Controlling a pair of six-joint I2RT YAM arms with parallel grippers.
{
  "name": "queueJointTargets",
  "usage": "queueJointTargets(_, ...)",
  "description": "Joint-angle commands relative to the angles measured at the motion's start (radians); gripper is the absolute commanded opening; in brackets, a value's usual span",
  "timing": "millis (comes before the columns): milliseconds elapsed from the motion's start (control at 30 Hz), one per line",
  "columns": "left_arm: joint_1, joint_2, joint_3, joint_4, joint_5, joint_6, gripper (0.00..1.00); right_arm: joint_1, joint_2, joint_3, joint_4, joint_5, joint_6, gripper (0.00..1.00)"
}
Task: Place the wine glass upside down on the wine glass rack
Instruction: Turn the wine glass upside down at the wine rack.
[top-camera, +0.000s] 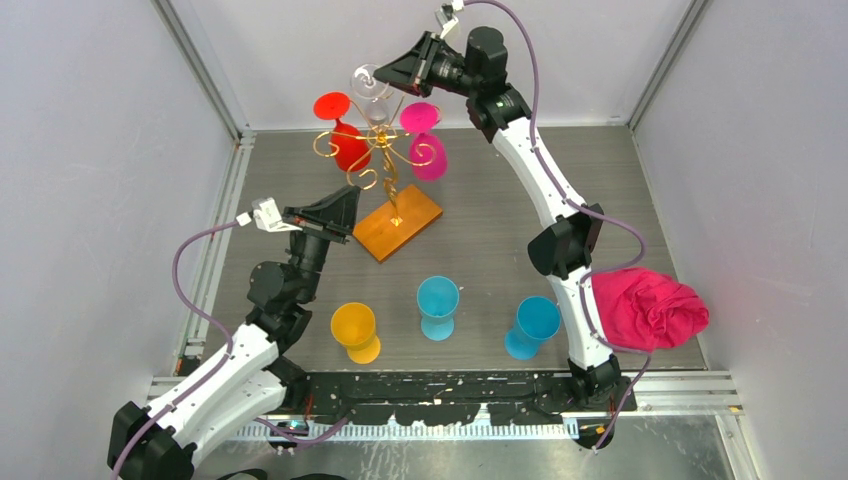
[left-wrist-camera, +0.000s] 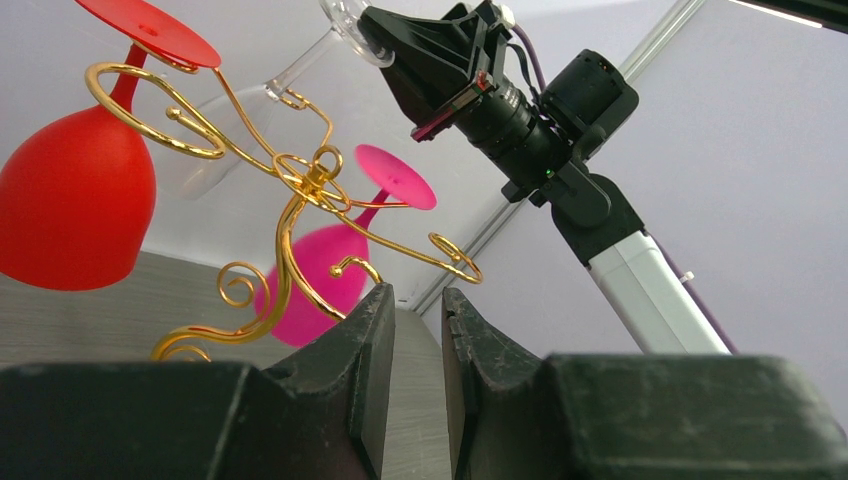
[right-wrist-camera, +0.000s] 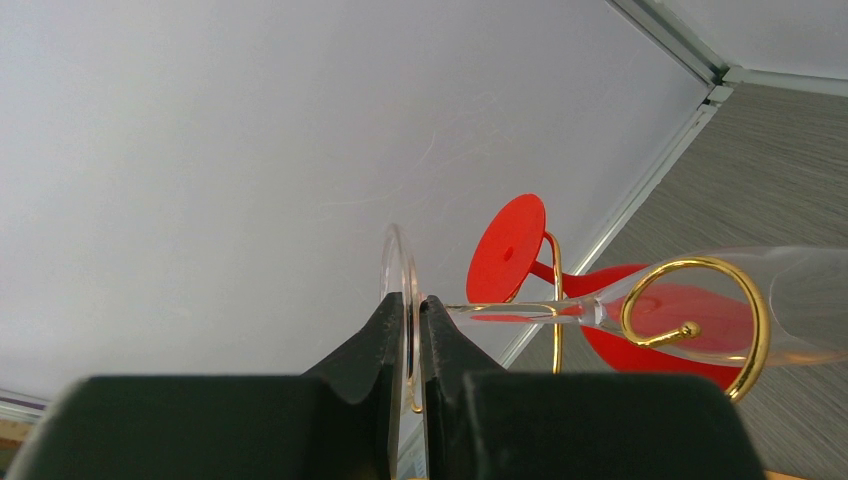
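The grey wood-grain surface (top-camera: 500, 240) carries the wine glass rack (top-camera: 385, 160) toward its far side: gold wire scrolls on an orange-brown wooden base. A red glass (top-camera: 345, 145) and a magenta glass (top-camera: 430, 150) hang from it bowl-down. Nearer the arms stand a yellow goblet (top-camera: 355, 330), a teal goblet (top-camera: 437, 303) and a blue goblet (top-camera: 530, 325), with a pink cloth (top-camera: 650, 308) at the right edge.

The clear wine glass (right-wrist-camera: 520, 312) is up at the rack's far side and tilted. Its foot is highest, and the stem slants down past a wire curl to the bowl, which sits lower, toward the red glass. A wire hook seems to lie against the stem, but I cannot tell whether the stem is seated in its slot.

The right hand (right-wrist-camera: 412, 305) is pressed onto the thin disc of the foot, pinching it edge-on. The left hand (left-wrist-camera: 415, 300) is raised well above the table, near the rack's hanging glasses, its fingers a narrow gap apart with nothing between them.

The glass looks light, rigid, slick and brittle — the stem most of all. A pinch on the foot leaves the stem free for the wire, though the glass could pivot in so small a hold. The thin rack may sway, so gentle contact seems wise.
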Motion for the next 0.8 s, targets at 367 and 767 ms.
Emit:
queueJointTargets(367, -0.002, -0.005, -0.001, 0.031, -0.002, 0.001, 0.24, -0.003, -0.049, 0.02, 0.054, -0.001, -0.013, 0.01)
queueJointTargets(767, -0.001, -0.007, 0.005, 0.024, -0.001, 0.001, 0.24, -0.007, -0.066, 0.004, 0.005, 0.02, -0.023, 0.01)
